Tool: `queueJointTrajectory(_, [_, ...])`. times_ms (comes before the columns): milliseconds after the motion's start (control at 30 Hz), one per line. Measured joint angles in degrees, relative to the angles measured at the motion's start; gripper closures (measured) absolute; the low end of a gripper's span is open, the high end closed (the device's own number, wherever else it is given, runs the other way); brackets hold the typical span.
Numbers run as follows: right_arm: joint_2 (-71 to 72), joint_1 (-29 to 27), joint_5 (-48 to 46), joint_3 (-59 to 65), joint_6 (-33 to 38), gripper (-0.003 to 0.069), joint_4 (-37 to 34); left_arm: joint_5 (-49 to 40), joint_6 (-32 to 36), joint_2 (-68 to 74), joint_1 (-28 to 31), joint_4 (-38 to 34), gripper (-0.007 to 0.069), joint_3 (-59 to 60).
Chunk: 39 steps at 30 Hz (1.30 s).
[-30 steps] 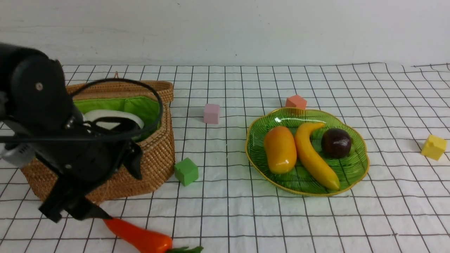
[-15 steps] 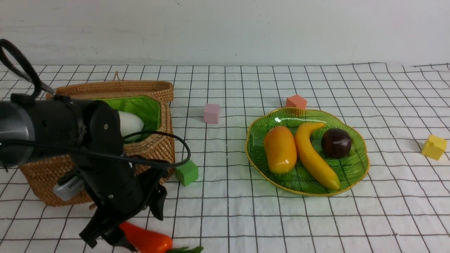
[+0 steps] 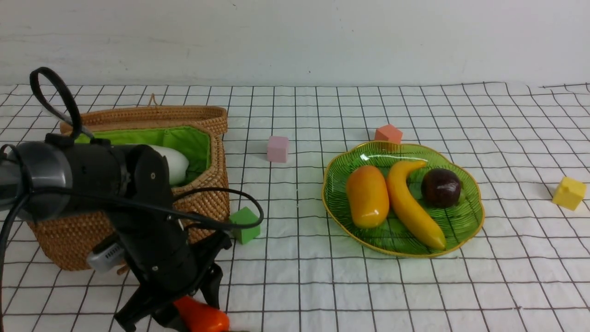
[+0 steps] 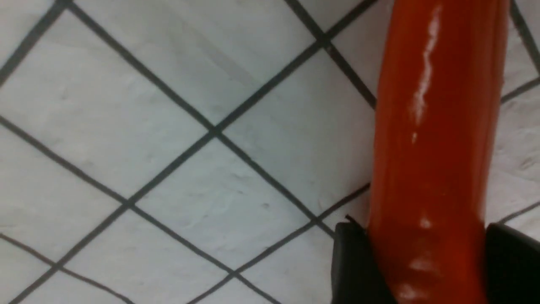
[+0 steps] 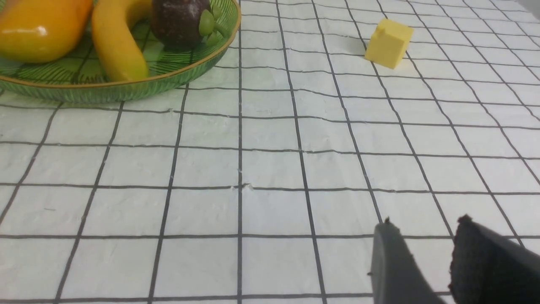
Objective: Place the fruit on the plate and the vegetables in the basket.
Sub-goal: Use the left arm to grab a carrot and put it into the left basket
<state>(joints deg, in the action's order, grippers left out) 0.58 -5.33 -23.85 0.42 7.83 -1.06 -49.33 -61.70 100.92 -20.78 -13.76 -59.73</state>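
A red-orange carrot (image 3: pixel 203 318) lies on the cloth at the near left edge, in front of the woven basket (image 3: pixel 203 203). My left gripper (image 3: pixel 179 313) is down over it. In the left wrist view its two black fingers press against both sides of the carrot (image 4: pixel 434 126), so the left gripper (image 4: pixel 422 236) is shut on it. A white radish (image 3: pixel 173 163) lies in the basket's green lining. The green plate (image 3: pixel 456 221) holds the mango (image 3: pixel 367 196), banana (image 3: pixel 410 203) and mangosteen (image 3: pixel 440 186). My right gripper (image 5: pixel 425 221) hangs open and empty over bare cloth near the plate (image 5: pixel 126 84).
Small cubes dot the grid cloth: green (image 3: pixel 246 228) by the basket's right corner, pink (image 3: pixel 277 148) in the middle, orange (image 3: pixel 388 133) behind the plate, yellow (image 3: pixel 568 192) at the far right. The left arm's cable loops in front of the basket.
The left arm swung down from in front of the basket to the carrot, and its fingers closed in from wide open onto the carrot's sides. The fruit and cubes stayed put.
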Motion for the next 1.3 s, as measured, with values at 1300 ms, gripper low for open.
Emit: queueJointTrajectory(1300, [0.0, 0.0, 0.0, 0.0, 0.0, 0.0421, 0.0, 7.0, 14.8, -5.8, 26.4, -19.0, 0.0069, -13.6])
